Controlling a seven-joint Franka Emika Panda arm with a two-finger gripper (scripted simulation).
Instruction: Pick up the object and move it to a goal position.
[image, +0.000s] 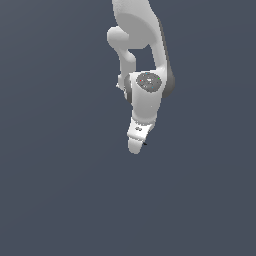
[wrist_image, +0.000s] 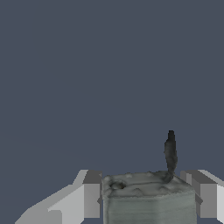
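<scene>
In the wrist view the object is a grey blocky item with a thin dark tip sticking out of it. It sits between my two fingers, which press on both its sides. My gripper is shut on it. No dark blue end shows. In the exterior view the white arm hangs down and my gripper is at its low end. There only a tiny dark speck of the object shows beside the fingers. No goal marker is in view.
Plain dark blue-grey ground fills both views. The arm's links reach down from the top of the exterior view.
</scene>
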